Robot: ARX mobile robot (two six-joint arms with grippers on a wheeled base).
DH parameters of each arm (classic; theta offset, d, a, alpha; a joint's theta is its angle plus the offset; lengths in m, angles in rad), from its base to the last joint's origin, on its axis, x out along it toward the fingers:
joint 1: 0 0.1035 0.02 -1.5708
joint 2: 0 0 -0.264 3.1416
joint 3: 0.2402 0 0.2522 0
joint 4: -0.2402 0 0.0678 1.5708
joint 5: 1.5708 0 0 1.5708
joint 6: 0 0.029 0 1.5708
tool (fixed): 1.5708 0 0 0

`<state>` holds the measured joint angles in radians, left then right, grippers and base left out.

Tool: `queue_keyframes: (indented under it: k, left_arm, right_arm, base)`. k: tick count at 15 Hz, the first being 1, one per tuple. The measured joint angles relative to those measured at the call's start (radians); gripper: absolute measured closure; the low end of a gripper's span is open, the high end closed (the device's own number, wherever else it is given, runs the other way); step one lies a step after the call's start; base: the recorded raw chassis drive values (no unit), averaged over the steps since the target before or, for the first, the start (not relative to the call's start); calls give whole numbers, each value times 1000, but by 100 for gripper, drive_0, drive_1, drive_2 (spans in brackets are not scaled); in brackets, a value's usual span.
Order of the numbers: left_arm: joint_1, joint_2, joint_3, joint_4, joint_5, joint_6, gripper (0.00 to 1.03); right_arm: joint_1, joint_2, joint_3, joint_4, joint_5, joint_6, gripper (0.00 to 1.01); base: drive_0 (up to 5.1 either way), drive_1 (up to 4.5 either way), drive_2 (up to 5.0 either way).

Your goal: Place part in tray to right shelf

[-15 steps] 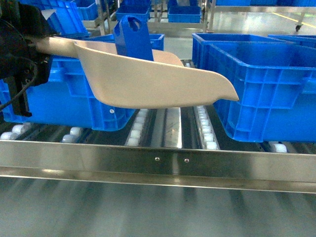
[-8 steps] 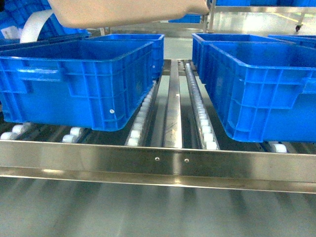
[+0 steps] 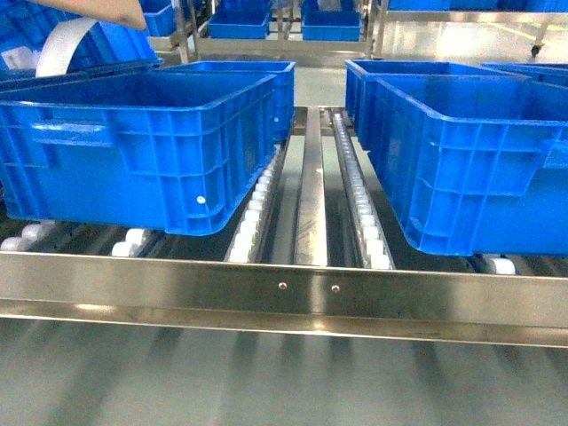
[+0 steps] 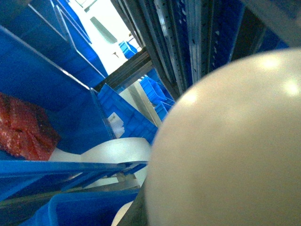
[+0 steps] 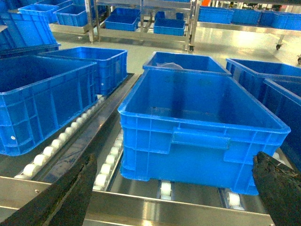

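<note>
Movement of the wide beige plastic scoop-shaped tray (image 3: 111,11) is the main change: one second ago it crossed the head view with the small blue block standing in it, and now only its tip shows at the top left corner. The block itself is not visible in any current view. Probably it still rides in the tray, lifted high on the left arm, so the placing is not done.

The left wrist view is filled by the tray's smooth, rounded, glossy underside (image 4: 225,141); the left gripper cannot be seen. The right gripper (image 5: 176,197) stands wide apart, its dark rough fingers (image 5: 70,197) empty, above the steel roller shelf (image 5: 141,209). Directly ahead of it sits a glossy ribbed blue plastic crate (image 5: 197,136).
</note>
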<state>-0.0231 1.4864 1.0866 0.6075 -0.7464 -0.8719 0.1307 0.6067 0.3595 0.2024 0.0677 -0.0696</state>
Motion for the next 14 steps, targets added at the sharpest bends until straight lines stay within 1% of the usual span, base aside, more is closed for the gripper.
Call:
queue_keyframes:
  k: [2,3,6,7,8,9,10,11,12,13,14]
  left_arm:
    - [-6,0,4,-5,7,98,90]
    - [-6,0,4,-12,6,122,90]
    - [-7,0,9,5,17,120,90]
    - [-10,0,10,6,34,113,90]
    - [-18,9,24,-11,72,78,90]
    - [-36,57,52,87,159,4,90]
    - [-38,62,55,100,170,-14,90]
    - [-45,74,61,119,193,-42,90]
    - [-48,66,65,17,284,-43,90]
    - [-25,8,35,-147,492,120,90]
    - [10,-85,-97,-168,650,315,90]
  right_arm:
    - [0,0,0,0,0,0,3]
    - [0,0,0,0,0,0,3]
    - [0,0,0,0,0,0,3]
    - [0,0,0,0,0,0,3]
    - [0,0,0,0,0,0,3]
    - [0,0,0,0,0,0,3]
    - [0,0,0,0,0,0,3]
    - [0,0,0,0,0,0,3]
    - [0,0,0,0,0,0,3]
    - [0,0,0,0,0,0,3]
    - [-1,0,0,0,0,0,3]
  base:
    - [0,0,0]
    - [0,0,0]
    - [0,0,0]
    - [0,0,0]
    - [0,0,0]
    - [0,0,0]
    - [0,0,0]
    - [0,0,0]
    - [0,0,0]
    - [0,0,0]
    - [0,0,0]
